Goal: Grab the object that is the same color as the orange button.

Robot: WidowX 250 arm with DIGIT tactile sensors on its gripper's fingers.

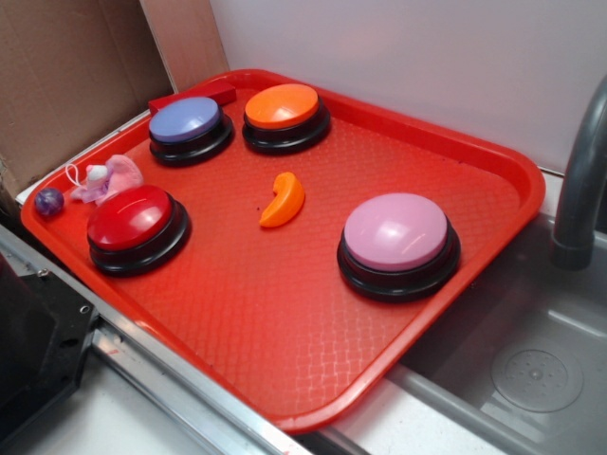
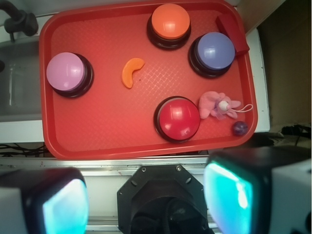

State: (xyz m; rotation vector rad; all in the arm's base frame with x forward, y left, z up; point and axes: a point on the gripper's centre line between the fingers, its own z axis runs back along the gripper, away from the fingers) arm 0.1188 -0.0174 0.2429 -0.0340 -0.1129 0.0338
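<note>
Four dome buttons sit on the red tray (image 1: pixel 493 156) in the exterior view: the orange button (image 1: pixel 283 106) at upper centre, a blue-violet button (image 1: pixel 186 119) to its left, a red button (image 1: pixel 131 218) at left, and a pink button (image 1: pixel 396 232) at right of centre. The object (image 1: pixel 283 200), a small glossy orange crescent, lies flat on bare tray near the frame's middle, apart from every button. The tray floor has a fine woven-looking emboss; the domes are smooth and shiny on black round bases. A pink plush toy (image 1: pixel 109 178) and a small purple ball (image 1: pixel 49 200) rest at the tray's left rim, and a red block (image 1: pixel 194 95) lies behind the blue-violet button. The tool is not visible here.

In the wrist view the tool (image 2: pixel 146 200) shows as two blurred pads at the lower corners of the frame, spread wide with nothing between them, high above and off the tray's near edge. The crescent (image 2: pixel 132 71) lies left of centre in the upper half, its horns pointing to the lower right.

I judge the approach has not begun. A good grasp would centre over the crescent's thick middle and turn so the pads close across its narrow width, not along the curve, since the slick plastic could squirt out sideways. Descending low matters too, as the piece is thin against the tray.
</note>
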